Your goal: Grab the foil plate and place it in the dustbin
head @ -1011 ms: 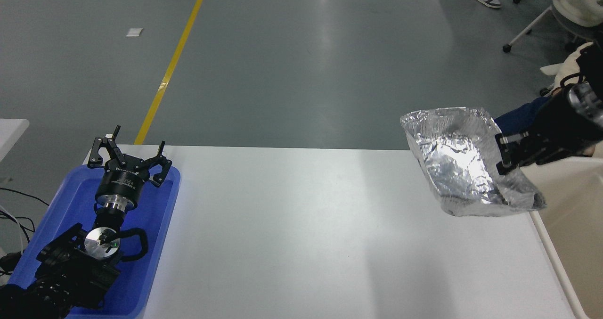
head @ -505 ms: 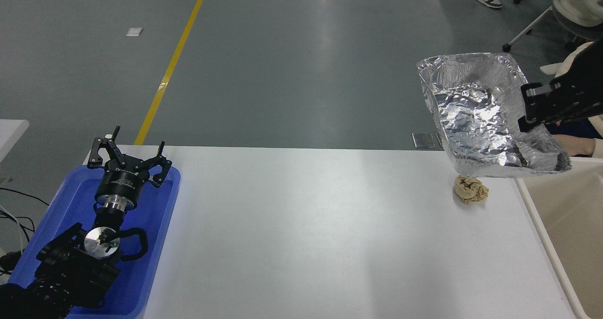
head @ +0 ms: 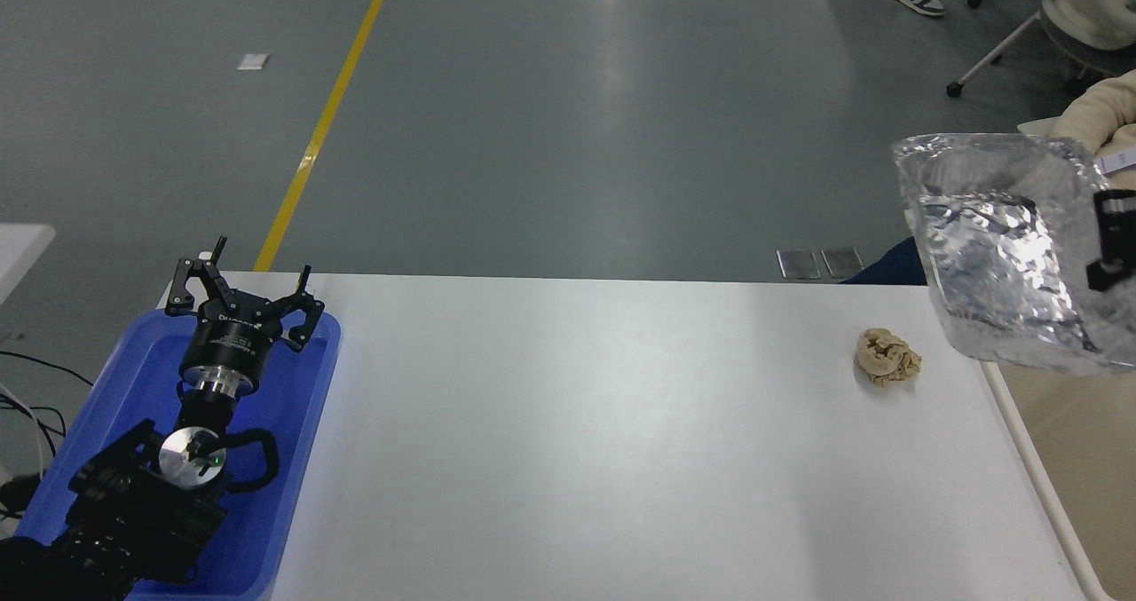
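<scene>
Resting at the near left, our left gripper (head: 238,304) sits with its jaws spread wide over the blue tray (head: 306,423), while the tan paper wad (head: 888,357) lies alone on the white table (head: 568,441) toward the right. Farther right, our right gripper (head: 1111,244), mostly cut off by the edge, pinches the foil plate (head: 998,255), tilted in the air above the dustbin (head: 1034,459).

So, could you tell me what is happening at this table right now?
The right gripper holds the foil plate in the air at the table's right end, over the dustbin. A paper wad lies on the table. The left gripper sits open over the blue tray.
</scene>
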You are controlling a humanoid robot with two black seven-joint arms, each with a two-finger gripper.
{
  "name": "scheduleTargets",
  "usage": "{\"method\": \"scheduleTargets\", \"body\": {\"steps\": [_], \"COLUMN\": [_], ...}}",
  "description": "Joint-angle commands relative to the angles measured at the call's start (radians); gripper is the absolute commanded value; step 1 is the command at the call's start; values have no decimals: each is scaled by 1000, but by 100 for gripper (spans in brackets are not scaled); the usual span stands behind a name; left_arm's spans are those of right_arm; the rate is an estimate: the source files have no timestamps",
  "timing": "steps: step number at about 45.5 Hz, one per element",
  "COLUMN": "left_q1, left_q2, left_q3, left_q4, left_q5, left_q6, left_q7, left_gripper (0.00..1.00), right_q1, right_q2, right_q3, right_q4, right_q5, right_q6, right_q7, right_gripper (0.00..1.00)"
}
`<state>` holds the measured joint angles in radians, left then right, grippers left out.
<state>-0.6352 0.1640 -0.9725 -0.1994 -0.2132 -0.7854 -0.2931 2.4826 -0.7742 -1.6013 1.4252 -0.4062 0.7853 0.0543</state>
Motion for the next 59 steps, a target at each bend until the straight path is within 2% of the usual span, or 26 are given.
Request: {"method": "scheduleTargets", "body": {"steps": [1, 9, 15, 21, 26, 31, 39, 44, 47, 59], "left_q1": [0, 0, 0, 0, 0, 0, 0, 0, 0, 0], "left_q2": [0, 0, 0, 0, 0, 0, 0, 0, 0, 0], "left_q3": [0, 0, 0, 0, 0, 0, 0, 0, 0, 0], "left_q4": [0, 0, 0, 0, 0, 0, 0, 1, 0, 0], "left_q5": [0, 0, 0, 0, 0, 0, 0, 0, 0, 0], "left_q6": [0, 0, 0, 0, 0, 0, 0, 0, 0, 0], "left_q7": [0, 0, -1, -1, -1, 0, -1, 0, -1, -1], "left_gripper": [100, 100, 100, 100, 100, 100, 100, 100, 100, 100], "right_q1": [-86, -227, -301, -413, -603, -845, -1298, -1571, -1646, -1769], "right_q2": [-73, -168, -266, -283, -283, -283, -235, -82, -24, 81], "right_q3": [-112, -89, -65, -45, 58, 272, 674, 869, 909, 926], "right_q4": [-11, -71, -98, -178, -311, -478, -767, -1006, -1119, -1322], "right_q5": [-6, 15, 52, 104, 130, 142, 138, 133, 130, 141], "right_q6": [0, 0, -223, -420, -489, -495, -497, -497, -497, -560], "right_q7": [-2, -1, -2, -1, -1, -2, -4, -7, -8, -27], "right_gripper": [0, 0, 0, 0, 0, 0, 0, 0, 0, 0]}}
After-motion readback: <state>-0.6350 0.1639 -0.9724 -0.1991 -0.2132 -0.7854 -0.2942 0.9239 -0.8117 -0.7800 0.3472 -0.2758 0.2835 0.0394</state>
